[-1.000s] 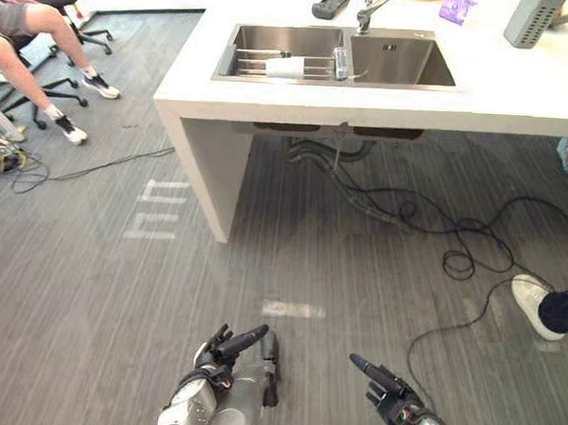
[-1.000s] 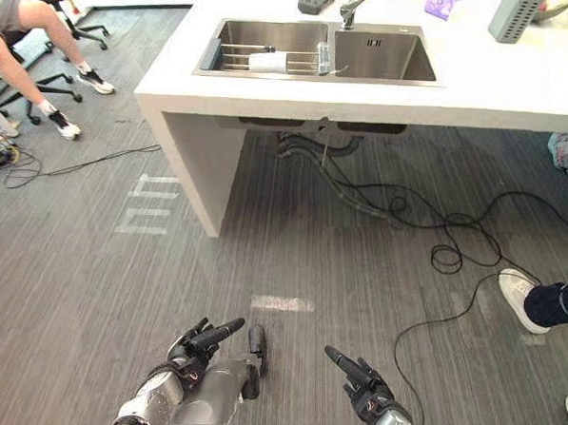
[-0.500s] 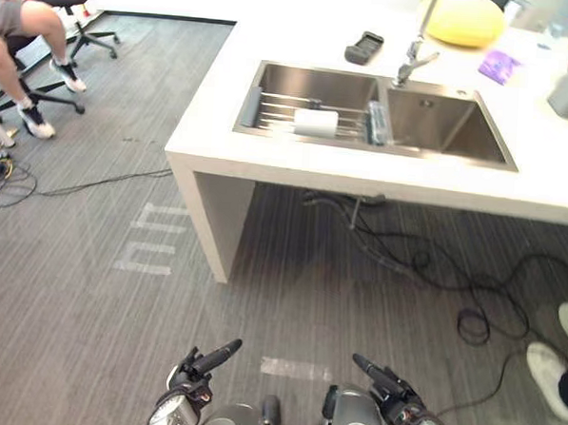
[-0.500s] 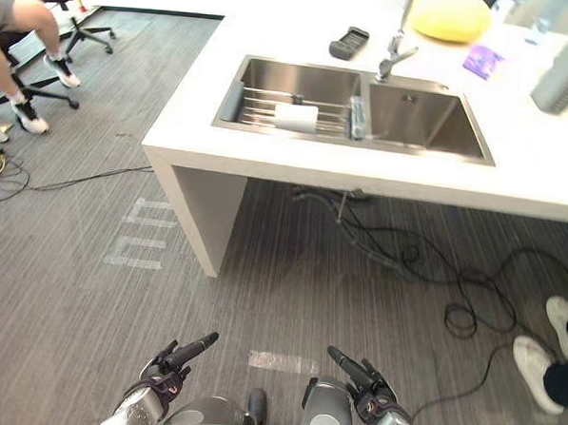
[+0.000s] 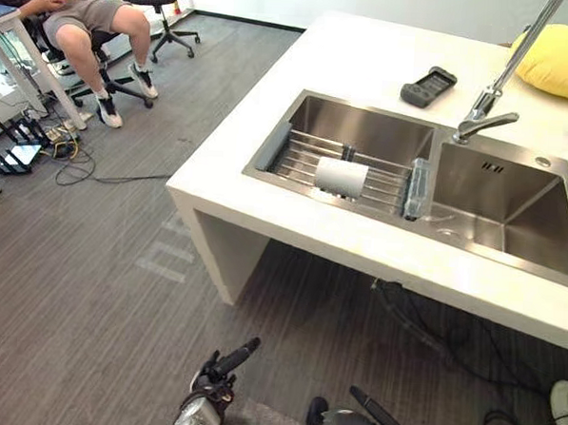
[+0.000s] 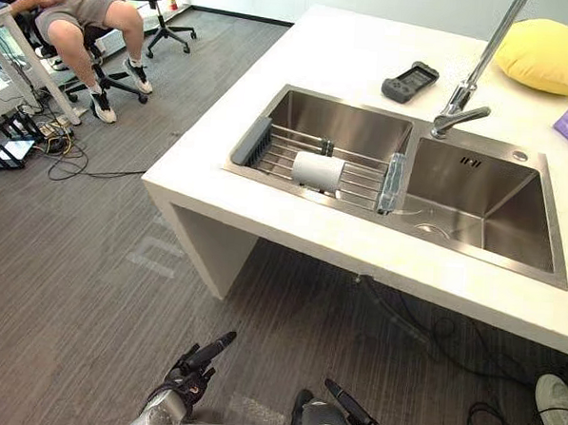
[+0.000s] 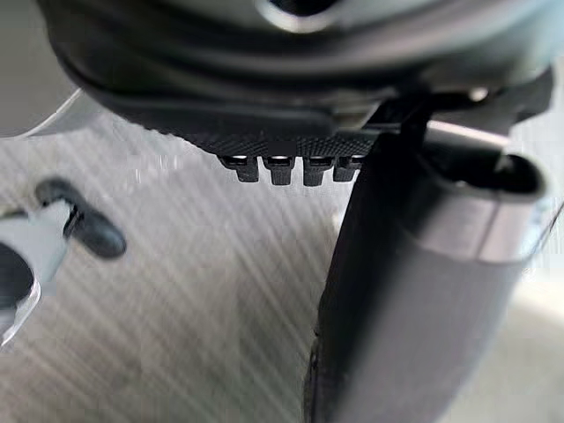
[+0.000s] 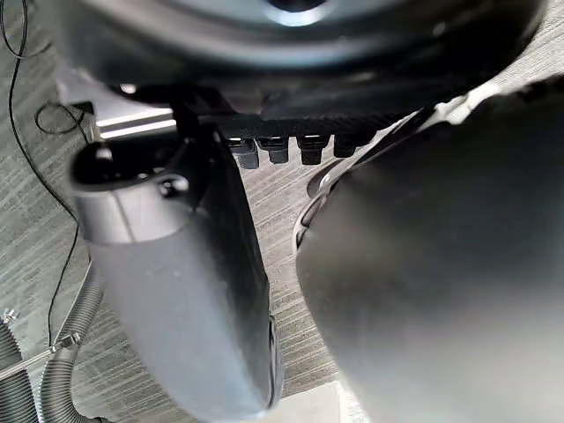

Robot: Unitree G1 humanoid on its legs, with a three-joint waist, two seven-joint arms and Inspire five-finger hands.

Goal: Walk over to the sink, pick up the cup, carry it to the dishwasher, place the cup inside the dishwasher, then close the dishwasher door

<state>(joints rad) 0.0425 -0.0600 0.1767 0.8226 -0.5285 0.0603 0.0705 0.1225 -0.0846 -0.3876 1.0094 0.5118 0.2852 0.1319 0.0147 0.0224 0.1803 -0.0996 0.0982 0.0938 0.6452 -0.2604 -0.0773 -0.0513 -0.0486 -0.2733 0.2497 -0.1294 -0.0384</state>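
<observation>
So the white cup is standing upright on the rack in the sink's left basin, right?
Not upright: the white cup lies on its side on the rack in the left basin of the sink, as the left eye view shows.

My black, slim-fingered left hand [image 5: 221, 365] joins a rounded silver-grey wrist [image 5: 195, 421]; my right hand [image 5: 380, 419] is the same matte black.

You'll find the white cup [image 5: 341, 176] lying on the metal wire rack [image 5: 296, 157] across the stainless double sink's [image 5: 365, 129] left basin, with the chrome faucet [image 5: 483, 116] behind the divider.
</observation>
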